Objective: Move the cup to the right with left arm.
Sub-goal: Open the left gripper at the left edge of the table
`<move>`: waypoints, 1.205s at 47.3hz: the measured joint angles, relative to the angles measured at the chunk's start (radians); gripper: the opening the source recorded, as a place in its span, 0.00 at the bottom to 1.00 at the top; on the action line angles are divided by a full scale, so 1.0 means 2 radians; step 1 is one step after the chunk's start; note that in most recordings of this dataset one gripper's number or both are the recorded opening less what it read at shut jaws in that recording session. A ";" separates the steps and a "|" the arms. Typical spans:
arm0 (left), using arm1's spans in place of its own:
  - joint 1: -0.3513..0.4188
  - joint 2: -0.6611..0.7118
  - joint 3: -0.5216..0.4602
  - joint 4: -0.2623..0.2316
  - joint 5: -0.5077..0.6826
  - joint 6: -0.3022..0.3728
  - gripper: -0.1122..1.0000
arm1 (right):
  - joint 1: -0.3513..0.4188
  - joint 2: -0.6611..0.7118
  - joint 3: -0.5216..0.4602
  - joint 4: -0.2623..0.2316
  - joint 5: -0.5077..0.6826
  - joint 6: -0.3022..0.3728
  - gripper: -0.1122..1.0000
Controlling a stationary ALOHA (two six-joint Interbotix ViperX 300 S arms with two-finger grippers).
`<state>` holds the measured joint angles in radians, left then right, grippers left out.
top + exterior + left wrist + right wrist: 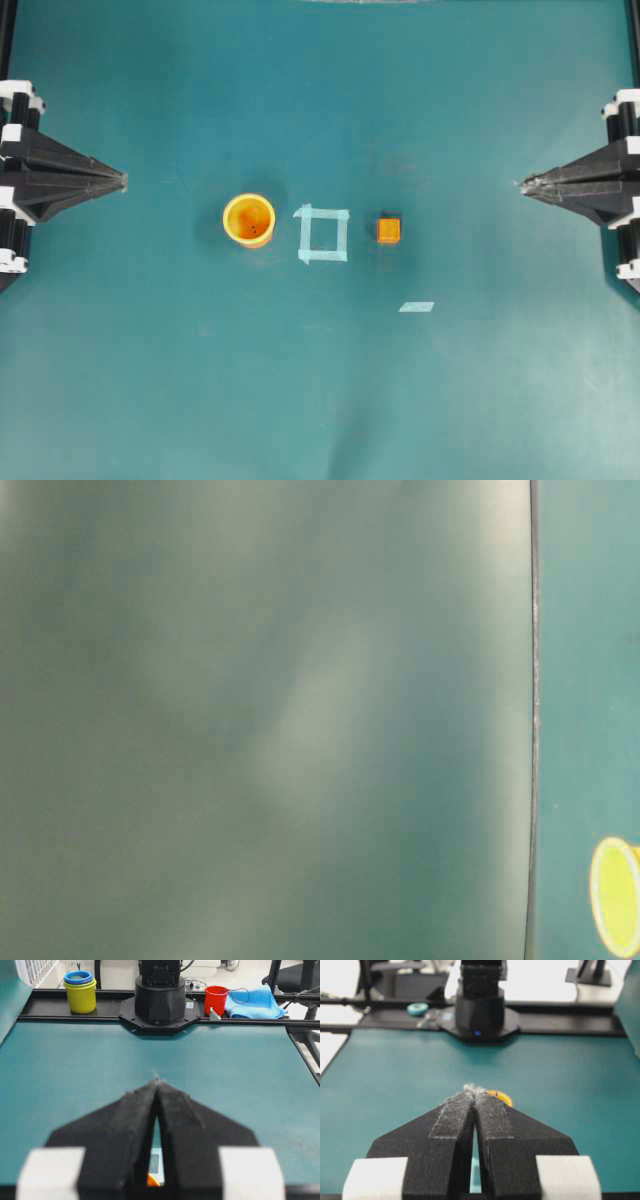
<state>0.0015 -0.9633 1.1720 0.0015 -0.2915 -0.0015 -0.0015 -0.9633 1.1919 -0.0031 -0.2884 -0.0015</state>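
Observation:
The orange-yellow cup point(248, 219) stands upright on the teal table, left of a light tape square point(323, 233). My left gripper point(122, 181) rests at the left edge, shut and empty, well to the left of the cup and pointing toward it. In the left wrist view the jaws point(157, 1081) meet at the tips, and a sliver of the cup point(152, 1180) shows through the slit. My right gripper point(524, 185) is shut at the right edge. In its wrist view its tips point(474, 1090) cover most of the cup point(502, 1096). The table-level view catches only the cup's yellow rim point(615, 895).
A small orange cube point(388, 230) sits right of the tape square, and a loose tape strip point(416, 307) lies below it. Beyond the table's far edge stand stacked yellow and blue cups point(80, 992), a red cup point(216, 999) and a blue cloth point(250, 1002).

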 measured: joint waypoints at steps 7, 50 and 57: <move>-0.009 0.000 -0.001 0.001 0.033 -0.005 0.10 | 0.002 0.000 -0.006 0.001 0.000 0.006 0.10; -0.001 0.062 0.000 0.002 0.051 -0.005 0.11 | 0.004 0.002 -0.008 0.002 0.001 0.007 0.10; 0.005 0.071 -0.001 0.001 0.051 -0.005 0.24 | 0.004 0.002 -0.008 0.002 0.002 0.007 0.10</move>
<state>0.0123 -0.8207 1.1704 0.0031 -0.1887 -0.0107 0.0061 -0.9587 1.1766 0.0000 -0.2853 0.0123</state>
